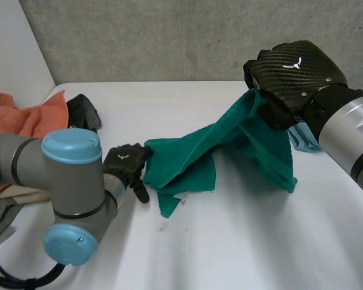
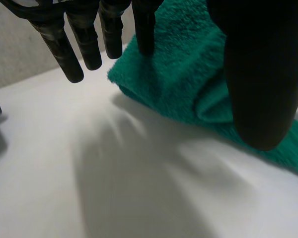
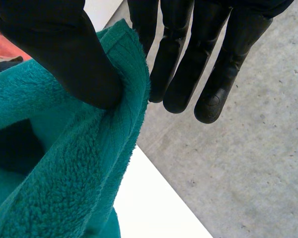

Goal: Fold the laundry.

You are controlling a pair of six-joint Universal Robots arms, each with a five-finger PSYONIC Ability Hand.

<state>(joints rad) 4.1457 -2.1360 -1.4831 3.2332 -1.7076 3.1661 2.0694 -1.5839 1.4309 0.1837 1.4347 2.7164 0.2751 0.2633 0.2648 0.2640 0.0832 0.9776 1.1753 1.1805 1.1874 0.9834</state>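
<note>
A green towel [image 1: 230, 151] hangs from my right hand [image 1: 293, 69], which holds its upper edge raised above the table's right side. In the right wrist view the thumb [image 3: 64, 54] pinches the towel's hemmed edge [image 3: 134, 94] against the straight fingers. The towel's lower end lies crumpled on the white table [image 1: 230, 254]. My left hand [image 1: 126, 163] rests low on the table at that end, open. In the left wrist view its straight fingers [image 2: 84, 39] reach the towel's edge [image 2: 188, 74], one fingertip touching it, with the thumb over the cloth.
An orange cloth [image 1: 30, 118] and a black cloth [image 1: 83, 112] lie at the table's far left. A light-blue cloth [image 1: 304, 139] peeks out behind my right arm. Grey fabric [image 1: 3, 217] lies under my left arm. A concrete wall stands behind the table.
</note>
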